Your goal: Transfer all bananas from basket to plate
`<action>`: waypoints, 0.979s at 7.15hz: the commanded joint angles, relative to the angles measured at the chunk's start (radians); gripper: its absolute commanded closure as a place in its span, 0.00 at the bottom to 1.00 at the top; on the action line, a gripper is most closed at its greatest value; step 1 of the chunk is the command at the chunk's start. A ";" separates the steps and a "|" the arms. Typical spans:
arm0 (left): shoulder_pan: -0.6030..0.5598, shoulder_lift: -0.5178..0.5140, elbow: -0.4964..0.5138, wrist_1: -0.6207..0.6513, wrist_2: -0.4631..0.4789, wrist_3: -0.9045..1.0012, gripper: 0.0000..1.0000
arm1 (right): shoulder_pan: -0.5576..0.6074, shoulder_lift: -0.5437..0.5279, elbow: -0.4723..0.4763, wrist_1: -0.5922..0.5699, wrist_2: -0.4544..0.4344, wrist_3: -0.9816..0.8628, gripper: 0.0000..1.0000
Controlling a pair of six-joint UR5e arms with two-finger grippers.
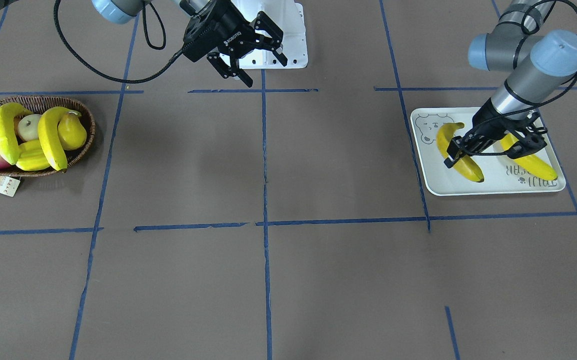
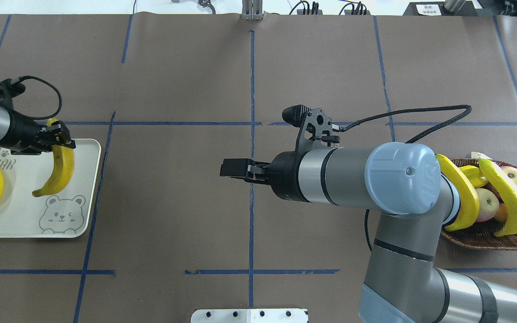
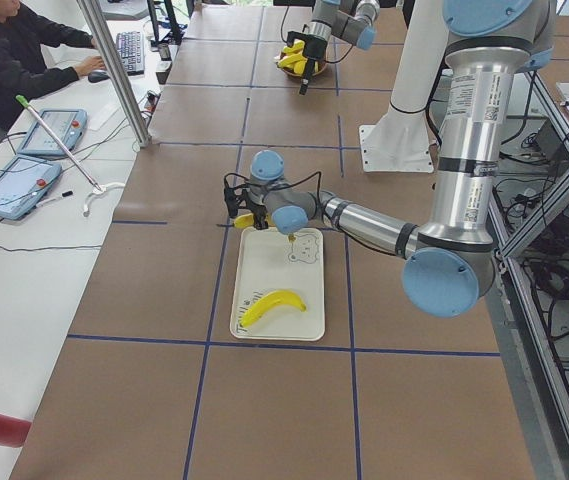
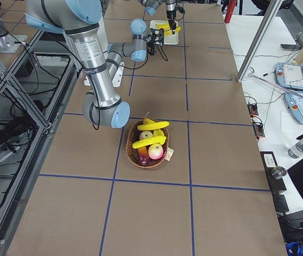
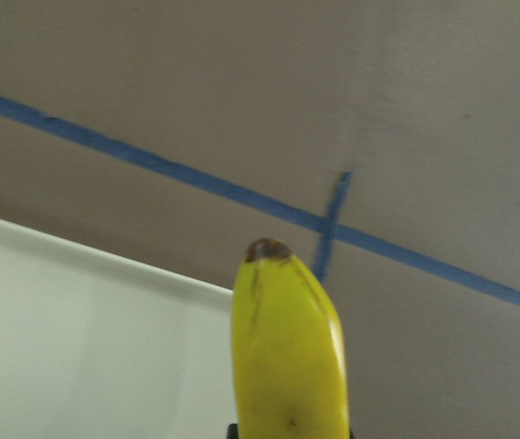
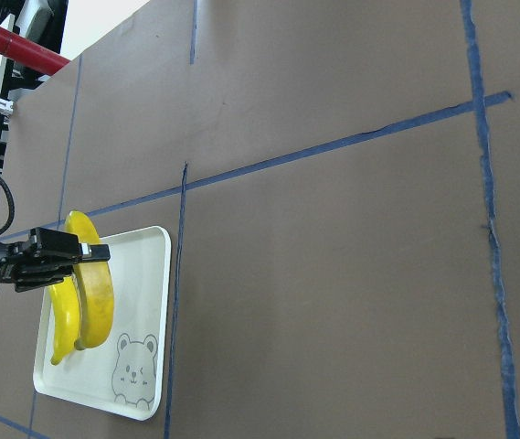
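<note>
The job looks about half done. One laid banana point(image 1: 533, 162) rests on the plate point(image 1: 468, 189), and the left pincer point(image 1: 456, 152) is closed around a held banana point(image 1: 468, 167) low over the same plate; whether this one already bears on the tray I cannot tell. Three more are left in the basket point(image 1: 33, 99): a first basket banana point(image 1: 5, 132), a second basket banana point(image 1: 50, 137) and a third lying lower. The first two arch over the apples on top of the pile, so lifting them should not mean digging. The right pincer point(image 1: 266, 72) hangs spread wide and empty near the robot's base, well apart from both basket and plate. As for edges, the left wrist view shows the held banana's dark tip reaching past the plate's rim over the brown desk point(image 1: 318, 275), so it wants drawing inward before release. The bear-face corner offers bare room for the fruit to come. A wide stretch of desk separates basket from plate, which gives easy passage.
</note>
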 commanded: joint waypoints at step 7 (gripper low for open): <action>-0.005 0.134 0.025 0.002 0.049 0.098 1.00 | 0.010 -0.009 0.002 0.002 -0.002 0.001 0.00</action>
